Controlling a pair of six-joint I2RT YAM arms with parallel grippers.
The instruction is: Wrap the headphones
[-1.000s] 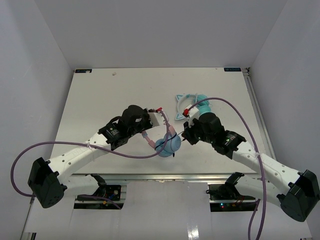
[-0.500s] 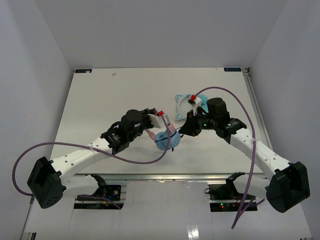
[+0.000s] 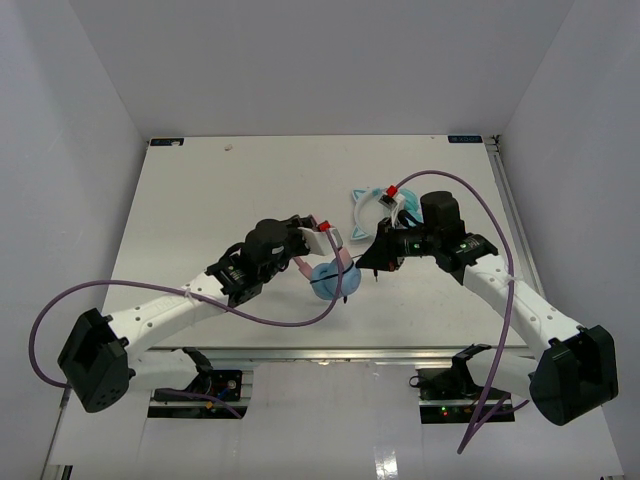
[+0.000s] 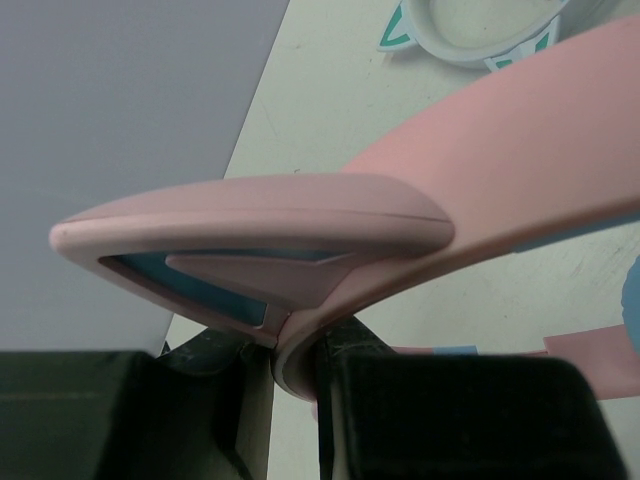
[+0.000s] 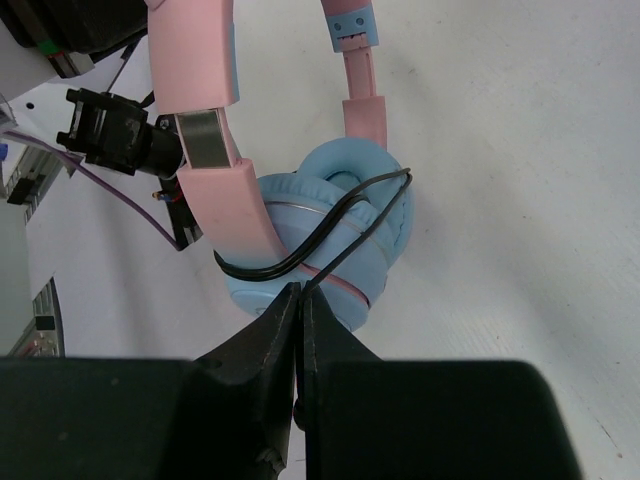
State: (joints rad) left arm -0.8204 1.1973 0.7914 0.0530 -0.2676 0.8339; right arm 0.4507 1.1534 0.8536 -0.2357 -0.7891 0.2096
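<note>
The pink cat-ear headphones (image 3: pixel 335 278) are being held up in the air over the middle of the table (image 3: pixel 200 200), toward its near edge, between the two arms. The light-blue ear cups (image 5: pixel 340 240) are hanging folded together, and the black cable (image 5: pixel 345 212) is looping over them in at least two turns. The cups are hanging above the table.

The left gripper (image 4: pixel 295 370) is pinching the pink headband (image 4: pixel 520 150) just below one cat ear, jaws pressed onto it. The right gripper (image 5: pixel 300 300) is closing its tips together at the lower edge of the cups, and the cable is running straight into them, so it appears to be pinching the cable.

Handling, as judged: the set is looking light, with a springy plastic band that is giving a firm hold. The padded cups are soft and rounded, so turns of cable may be slipping off. The cable is thin, limp and slick; it is best taken close to the cups and kept taut.

A second pair of white cat-ear headphones (image 3: pixel 375 203) with teal cups is lying just beyond, apart from the work.
</note>
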